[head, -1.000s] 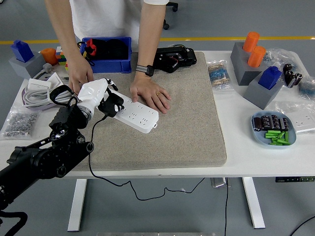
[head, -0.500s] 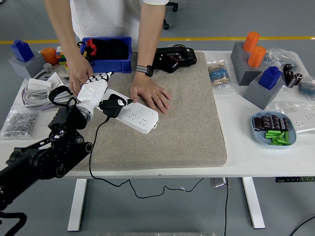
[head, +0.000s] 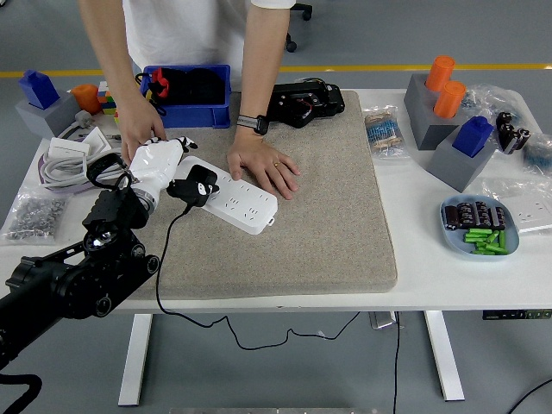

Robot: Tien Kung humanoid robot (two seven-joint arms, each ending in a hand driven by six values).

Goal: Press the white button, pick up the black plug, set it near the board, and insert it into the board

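Note:
The white power strip [head: 237, 201] lies slanted on the grey mat [head: 328, 198]. The black plug [head: 194, 185] sits on the strip's left end, and its black cable [head: 164, 259] runs down over the table's front edge. My left hand [head: 158, 164], white with striped fingers [head: 179, 142], is just left of the plug. Its fingers are half closed and not closed around the plug. A person's hand [head: 267, 168] rests flat by the strip's far side. The person's other hand [head: 141, 129] is behind my hand. I cannot make out a white button.
A blue bin [head: 185, 90] and a black device [head: 304, 102] stand at the back. White cables [head: 65, 159] and a bag of screws [head: 30, 216] lie at left. Grey blocks with orange and blue parts [head: 453, 116] and a blue dish [head: 479, 226] are at right.
My left hand has partly closed its fingers and moved a little. The plug stays on the strip's left end. The person's hands have held still.

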